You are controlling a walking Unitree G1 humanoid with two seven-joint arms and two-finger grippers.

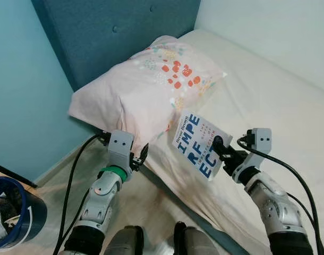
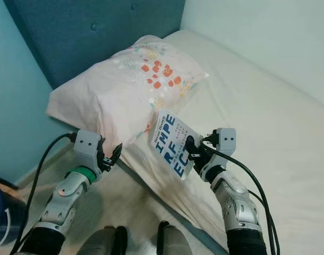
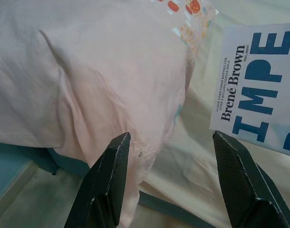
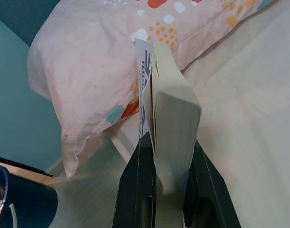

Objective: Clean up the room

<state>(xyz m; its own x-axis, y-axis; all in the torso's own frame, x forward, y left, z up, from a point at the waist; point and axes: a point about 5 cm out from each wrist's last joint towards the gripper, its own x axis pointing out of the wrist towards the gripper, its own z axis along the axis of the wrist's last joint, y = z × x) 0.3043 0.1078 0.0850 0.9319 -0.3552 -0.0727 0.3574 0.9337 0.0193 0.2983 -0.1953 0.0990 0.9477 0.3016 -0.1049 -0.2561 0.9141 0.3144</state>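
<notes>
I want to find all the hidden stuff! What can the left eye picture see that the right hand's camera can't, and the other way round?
The left eye view alone shows the book cover's big blue letters and the left gripper open beside the pillow. The right wrist view alone shows the book's page edges, clamped by the right gripper. Both show book, pillow, bed and blue bin.

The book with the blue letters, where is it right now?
The book is clamped in the right gripper, held above the bed edge just in front of the pillow, right of the open left gripper.
</notes>
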